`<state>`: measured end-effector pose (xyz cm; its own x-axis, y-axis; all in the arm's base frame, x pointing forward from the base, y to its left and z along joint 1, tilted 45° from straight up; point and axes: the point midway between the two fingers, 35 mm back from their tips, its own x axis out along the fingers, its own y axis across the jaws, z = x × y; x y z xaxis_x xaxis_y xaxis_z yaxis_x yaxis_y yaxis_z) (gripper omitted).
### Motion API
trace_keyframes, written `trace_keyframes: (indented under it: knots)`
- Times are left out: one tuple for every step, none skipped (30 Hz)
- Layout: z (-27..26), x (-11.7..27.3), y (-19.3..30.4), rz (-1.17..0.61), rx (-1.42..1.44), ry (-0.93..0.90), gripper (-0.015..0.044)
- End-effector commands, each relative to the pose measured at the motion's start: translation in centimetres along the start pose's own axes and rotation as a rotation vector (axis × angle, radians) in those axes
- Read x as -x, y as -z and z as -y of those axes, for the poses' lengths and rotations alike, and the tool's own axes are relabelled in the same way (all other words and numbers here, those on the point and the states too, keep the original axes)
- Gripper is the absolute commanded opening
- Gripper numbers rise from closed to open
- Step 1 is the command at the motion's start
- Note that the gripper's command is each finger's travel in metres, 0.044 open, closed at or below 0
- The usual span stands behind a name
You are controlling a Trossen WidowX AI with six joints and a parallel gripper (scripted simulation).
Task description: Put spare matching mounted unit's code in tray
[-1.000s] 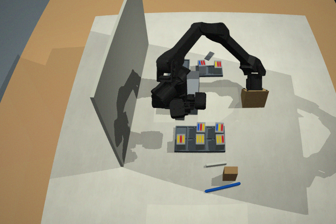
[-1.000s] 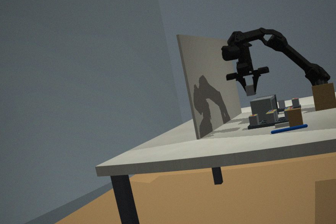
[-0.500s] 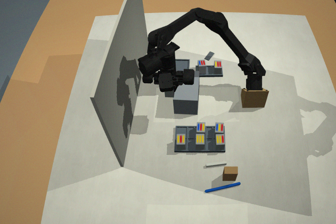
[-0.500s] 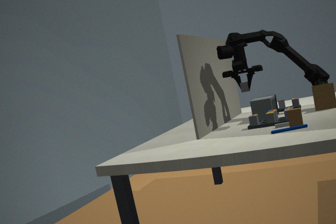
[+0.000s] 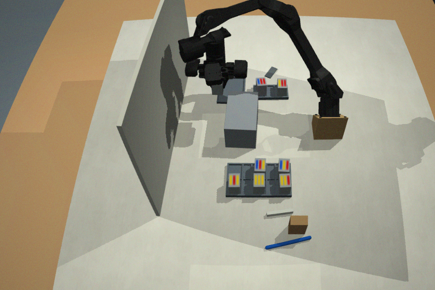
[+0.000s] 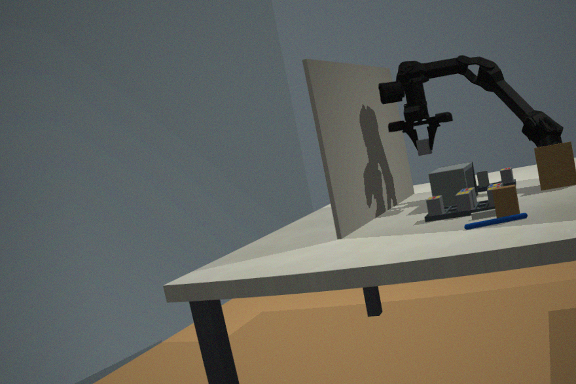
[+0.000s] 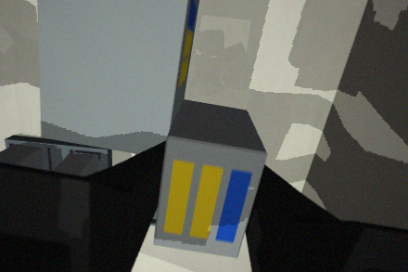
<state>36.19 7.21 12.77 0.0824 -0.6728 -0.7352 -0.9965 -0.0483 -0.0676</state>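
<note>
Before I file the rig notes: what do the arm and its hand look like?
The arm is matte black throughout, built of blocky, boxy links with rounded joint housings, and rises from a tan box-shaped base. The hand has two tapering black fingers under a wide crossbar. No cables, markings or labels show.

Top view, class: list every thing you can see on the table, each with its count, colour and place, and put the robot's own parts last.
Upright panel: 1, pale grey, left of the arm.
Mounted unit: 1, grey box, mid-table.
Spares rack: 1, dark grey, near side of the unit, five striped spares in it.
Far tray: 1, dark grey, beyond the unit, two striped spares on it.
Held spare: 1, grey with yellow, yellow, blue stripes, in the hand above the table.
Small flat plate: 1, dark grey, behind the far tray.
Light bar: 1, pale grey, near edge.
Small block: 1, brown, beside the bar.
Rod: 1, blue, nearest.
Base block: 1, brown, right.
Arm: 1, black.
Hand: 1, black, shut on the held spare.
</note>
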Motion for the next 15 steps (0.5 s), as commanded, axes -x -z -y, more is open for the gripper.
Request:
trace_keyframes:
  knots:
    - [-0.4, 0.0, 3.8, -0.013, 0.006, 0.004, 0.0]
    - [-0.5, 0.0, 4.7, -0.016, 0.006, 0.004, 0.0]
    - [-0.6, 0.0, 5.5, -0.018, 0.006, 0.003, 0.0]
    - [-0.7, 0.0, 6.3, -0.021, 0.005, 0.003, 0.0]
    - [-0.9, -0.1, 7.1, -0.025, 0.005, 0.003, 0.0]
    - [-1.1, -0.1, 7.9, -0.028, 0.004, 0.002, 0.0]
    - [-1.3, -0.1, 8.7, -0.031, 0.004, 0.002, 0.0]
    - [-1.5, -0.1, 9.5, -0.035, 0.003, 0.001, 0.0]
    - [-1.7, -0.2, 10.3, -0.039, 0.003, 0.0, 0.0]
    - [-2.0, -0.2, 11.1, -0.043, 0.002, -0.001, 0.0]
    - [-2.2, -0.2, 11.9, -0.047, 0.002, -0.002, 0.0]
    - [-2.5, -0.2, 12.5, -0.05, 0.001, -0.003, 0.0]
    - [-2.6, -0.2, 12.9, -0.053, 0.001, -0.004, 0.0]
    - [-2.7, -0.3, 13.0, -0.053, 0.001, -0.004, 0.0]
    - [-2.7, -0.3, 13.0, -0.053, 0.001, -0.004, 0.0]
